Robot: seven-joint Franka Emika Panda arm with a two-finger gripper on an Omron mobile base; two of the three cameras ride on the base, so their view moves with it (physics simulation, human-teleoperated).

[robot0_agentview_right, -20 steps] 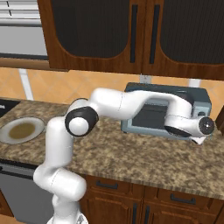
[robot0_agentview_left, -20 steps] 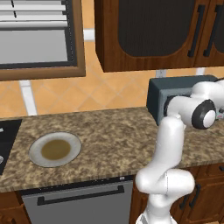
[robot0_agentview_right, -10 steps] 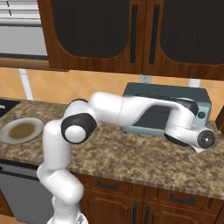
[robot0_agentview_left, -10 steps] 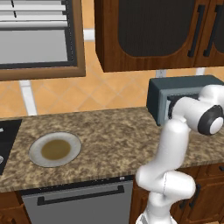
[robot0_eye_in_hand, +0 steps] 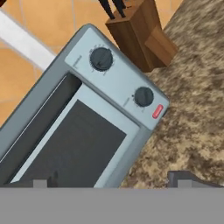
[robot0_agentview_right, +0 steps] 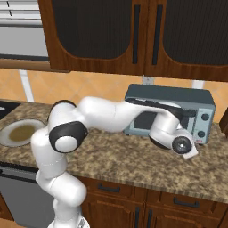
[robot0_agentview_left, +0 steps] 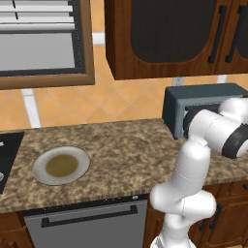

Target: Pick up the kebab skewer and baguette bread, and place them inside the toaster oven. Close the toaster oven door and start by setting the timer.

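at the counter's right end: oven point(robot0_agentview_right: 169, 116) against the wall, gripper point(robot0_agentview_right: 189, 151) low before its front, jaws spread wide, holding nothing

door point(robot0_eye_in_hand: 72, 146) looks nearly shut, a dark gap along its upper edge; a stiff hinged panel, probably light, best pushed near that free edge; two small knobs point(robot0_eye_in_hand: 101, 58), likely slippery, want a pinch and twist; oven's long axis runs along the wall, front toward the arm; plate point(robot0_agentview_left: 61, 165) lies well apart.

The speckled granite counter point(robot0_agentview_left: 121, 145) carries a plate point(robot0_agentview_left: 60, 165), the toaster oven point(robot0_agentview_right: 171, 116) and a wooden knife block point(robot0_eye_in_hand: 140, 33).
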